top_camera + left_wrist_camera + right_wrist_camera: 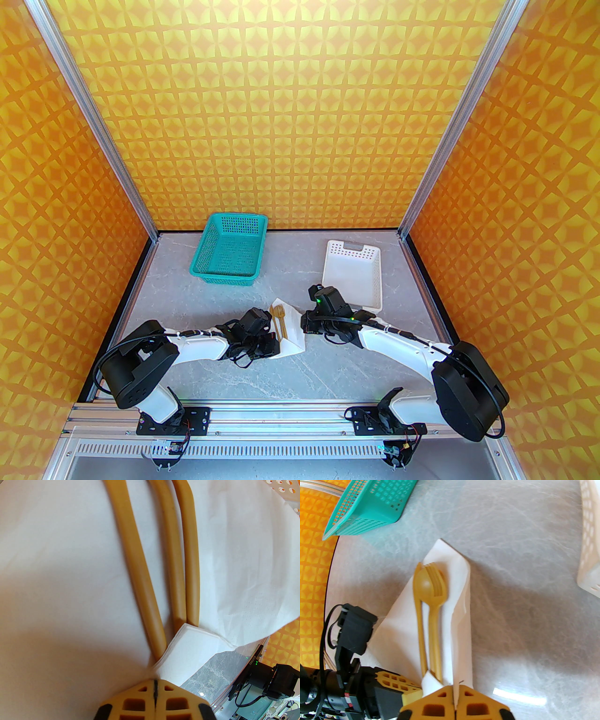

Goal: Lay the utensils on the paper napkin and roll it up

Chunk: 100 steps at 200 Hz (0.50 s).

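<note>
The white paper napkin [291, 333] lies mid-table between both arms, its right side folded up over itself. The utensils [280, 318], a tan spoon [421, 583], fork and knife [438, 586], lie together on the paper napkin [459, 585], heads pointing away. Their tan handles [133, 562] run down to a napkin corner folded over their ends. My left gripper [154, 681] is shut on the paper napkin [58, 562] at that near corner. My right gripper [454, 687] is shut at the napkin's near right edge, pinching the folded sheet. In the top view, the left gripper [273, 346] and right gripper [303, 326] flank the napkin.
A teal perforated basket [229, 251] stands at the back left, and appears in the right wrist view as the teal basket [370, 508]. A white perforated basket [352, 272] stands just behind the right wrist. Grey marbled tabletop [328, 370] extends in front of the napkin.
</note>
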Tool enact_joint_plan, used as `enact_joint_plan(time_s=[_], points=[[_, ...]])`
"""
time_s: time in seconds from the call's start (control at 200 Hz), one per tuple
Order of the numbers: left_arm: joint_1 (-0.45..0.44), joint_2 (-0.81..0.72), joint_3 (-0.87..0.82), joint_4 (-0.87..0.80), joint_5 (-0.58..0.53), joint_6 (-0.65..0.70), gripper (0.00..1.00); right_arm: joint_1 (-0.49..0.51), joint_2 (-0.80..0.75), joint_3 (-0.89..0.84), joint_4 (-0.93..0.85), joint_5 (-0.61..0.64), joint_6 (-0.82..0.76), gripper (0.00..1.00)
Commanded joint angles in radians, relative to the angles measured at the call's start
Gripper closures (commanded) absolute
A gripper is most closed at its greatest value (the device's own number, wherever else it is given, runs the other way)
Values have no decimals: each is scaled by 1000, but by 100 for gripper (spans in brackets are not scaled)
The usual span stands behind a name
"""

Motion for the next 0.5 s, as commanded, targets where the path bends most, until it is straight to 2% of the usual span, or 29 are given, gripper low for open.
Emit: enact_joint_plan(time_s=[0.0,0.495], points=[[-3,1,-1,-49,-37,4,99,19,21,-2,60,-44,37,95],[-4,1,3,-50,-37,4,100,91,130,-1,215,-80,144,95]])
